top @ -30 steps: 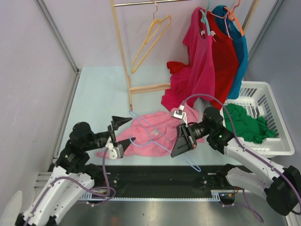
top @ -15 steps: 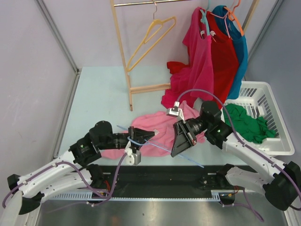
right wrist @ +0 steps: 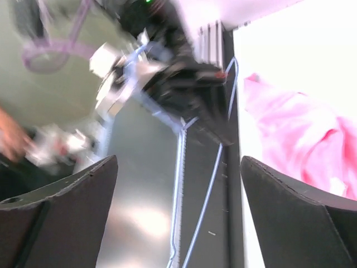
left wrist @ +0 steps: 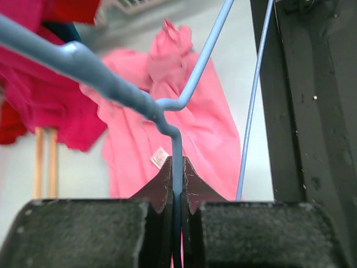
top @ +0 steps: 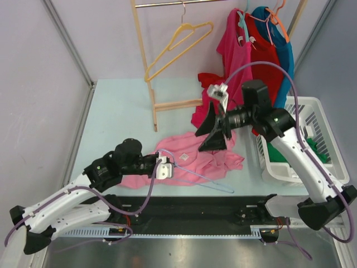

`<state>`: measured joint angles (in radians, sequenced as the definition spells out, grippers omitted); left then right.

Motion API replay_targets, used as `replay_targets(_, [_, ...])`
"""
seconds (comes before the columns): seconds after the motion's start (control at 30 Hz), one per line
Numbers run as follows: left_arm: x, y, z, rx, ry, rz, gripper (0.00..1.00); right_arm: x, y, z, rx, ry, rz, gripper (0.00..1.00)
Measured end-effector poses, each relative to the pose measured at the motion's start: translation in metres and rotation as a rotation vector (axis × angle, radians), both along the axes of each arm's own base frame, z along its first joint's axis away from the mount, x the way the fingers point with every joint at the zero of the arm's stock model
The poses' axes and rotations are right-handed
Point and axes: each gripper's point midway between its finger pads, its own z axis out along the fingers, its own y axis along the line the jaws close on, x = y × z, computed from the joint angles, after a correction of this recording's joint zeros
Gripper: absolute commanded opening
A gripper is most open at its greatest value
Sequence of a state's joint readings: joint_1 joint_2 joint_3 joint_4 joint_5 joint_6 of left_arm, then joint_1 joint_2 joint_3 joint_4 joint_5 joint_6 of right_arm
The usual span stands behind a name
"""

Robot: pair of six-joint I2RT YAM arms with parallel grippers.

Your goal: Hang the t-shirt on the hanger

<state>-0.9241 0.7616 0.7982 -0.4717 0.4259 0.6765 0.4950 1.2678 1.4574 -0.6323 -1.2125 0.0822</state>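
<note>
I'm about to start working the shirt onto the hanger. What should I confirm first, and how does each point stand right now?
1. Left pincer clamped on the hanger: ok, shut on its thin stem.
2. Right pincer free to grab: ok, open, empty, raised above the t-shirt.
3. T-shirt spread flat on the table: not ok, it lies crumpled.
4. Neck located: ok, the white tag shows.
5. Hanger arm inside the shirt: not ok, it sits outside the fabric.
6. Hanger's far end free of the black rail: cannot tell.
</note>
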Motion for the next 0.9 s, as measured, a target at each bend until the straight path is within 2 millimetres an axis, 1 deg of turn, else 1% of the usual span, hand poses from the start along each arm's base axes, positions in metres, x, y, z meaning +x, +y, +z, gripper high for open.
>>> replay_targets(0.03, [0.002, 0.002, -0.005, 0.017, 0.024, 0.016, 0.0, -0.009, 0.003, -0.002, -0.013, -0.061, 0.019, 0.93])
replay_targets(0.07, [0.004, 0.004, -0.009, 0.035, 0.05, 0.031, 0.0, -0.021, 0.006, -0.008, -0.035, -0.116, 0.047, 0.93])
replay_targets(0.13, [0.008, 0.006, -0.015, 0.065, 0.089, 0.051, 0.0, -0.038, 0.008, -0.02, -0.074, -0.176, 0.089, 0.91])
replay_targets(0.2, [0.011, 0.008, -0.019, 0.089, 0.136, 0.068, 0.0, -0.047, 0.008, -0.038, -0.117, -0.224, 0.118, 0.88])
replay_targets(0.33, [0.018, 0.012, -0.022, 0.099, 0.189, 0.112, 0.0, -0.052, 0.007, -0.08, -0.223, -0.252, 0.153, 0.84])
replay_targets(0.47, [0.018, 0.012, -0.021, 0.083, 0.227, 0.134, 0.0, -0.048, 0.014, -0.107, -0.291, -0.278, 0.182, 0.78])
replay_targets(0.57, [0.021, 0.011, -0.018, 0.062, 0.238, 0.148, 0.0, -0.047, 0.021, -0.121, -0.321, -0.28, 0.205, 0.65])
replay_targets(0.6, [0.023, 0.011, -0.017, 0.053, 0.241, 0.157, 0.0, -0.046, 0.023, -0.124, -0.328, -0.281, 0.208, 0.51])
replay_targets(0.63, [0.025, 0.011, -0.015, 0.042, 0.244, 0.169, 0.0, -0.045, 0.026, -0.127, -0.331, -0.283, 0.211, 0.39])
replay_targets(0.67, [0.027, 0.012, -0.014, 0.034, 0.249, 0.181, 0.0, -0.044, 0.028, -0.129, -0.334, -0.282, 0.211, 0.05])
replay_targets(0.7, [0.03, 0.014, -0.012, 0.026, 0.252, 0.194, 0.05, -0.043, 0.03, -0.131, -0.335, -0.291, 0.213, 0.0])
replay_targets(0.73, [0.03, 0.015, -0.011, 0.02, 0.255, 0.198, 0.11, -0.041, 0.031, -0.132, -0.336, -0.3, 0.208, 0.0])
replay_targets(0.77, [0.026, 0.014, -0.009, 0.008, 0.273, 0.187, 0.17, -0.036, 0.032, -0.134, -0.352, -0.297, 0.185, 0.0])
replay_targets(0.8, [0.024, 0.015, -0.006, -0.003, 0.274, 0.185, 0.4, -0.031, 0.032, -0.134, -0.354, -0.287, 0.166, 0.0])
replay_targets(0.87, [0.028, 0.017, 0.002, -0.039, 0.273, 0.211, 0.58, -0.025, 0.032, -0.133, -0.339, -0.272, 0.151, 0.0])
replay_targets(0.9, [0.03, 0.019, 0.006, -0.059, 0.276, 0.23, 0.61, -0.024, 0.031, -0.132, -0.331, -0.256, 0.148, 0.0])
